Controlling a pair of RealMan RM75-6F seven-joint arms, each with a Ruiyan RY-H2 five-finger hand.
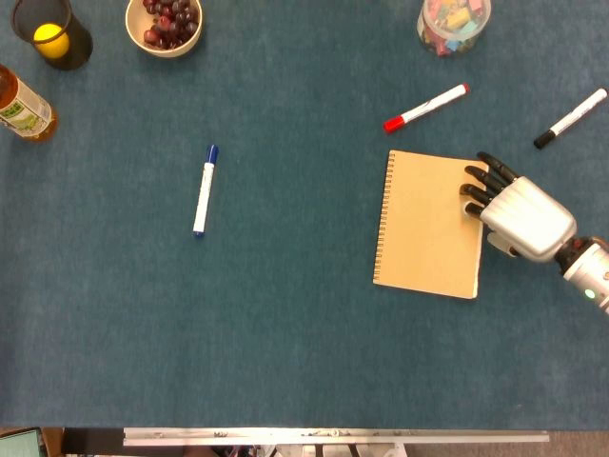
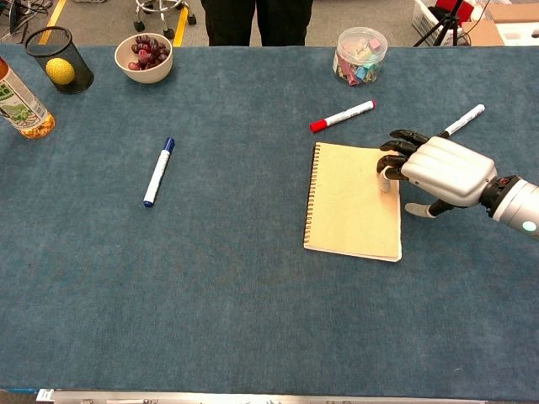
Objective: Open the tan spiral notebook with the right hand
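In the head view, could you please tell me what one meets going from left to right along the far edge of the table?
Juice bottle → black mesh cup with a lemon → bowl of grapes → clear tub of coloured clips.

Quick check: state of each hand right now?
Left hand: not in view.
Right hand: open, holding nothing; fingertips over the tan spiral notebook's right edge, cover still shut.
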